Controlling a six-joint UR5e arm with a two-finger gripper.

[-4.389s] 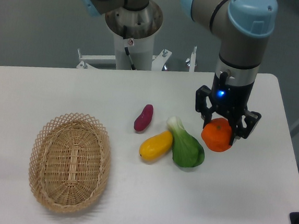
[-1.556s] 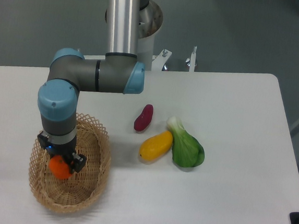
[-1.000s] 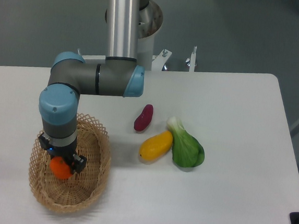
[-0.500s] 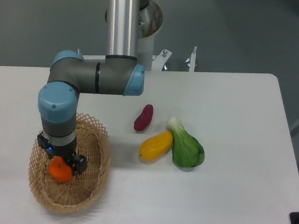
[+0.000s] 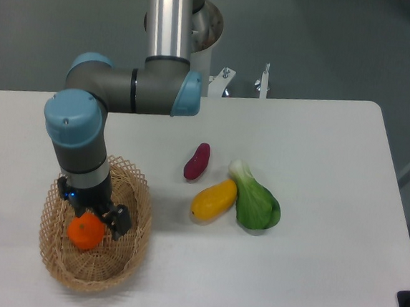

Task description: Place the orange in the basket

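I am hanging my one arm over the left part of the white table (image 5: 309, 277), with my gripper (image 5: 93, 213) pointing down above the single basket (image 5: 134, 242). One orange (image 5: 85, 231) is lying on the woven floor of that basket, toward its middle, below my fingers (image 5: 119, 220). My fingers are standing apart, one showing dark at the right of the fruit and the other mostly hidden behind my wrist; whether either is touching the skin I cannot tell, but they are not pinching it. Out on the table, to the right of the basket and well apart from it, three other items are lying in a loose group: one purple sweet potato (image 5: 197, 161) nearest my base, one yellow mango-shaped fruit (image 5: 214, 199) in front of it, and one green leafy vegetable (image 5: 255, 200) touching the yellow fruit on its right side
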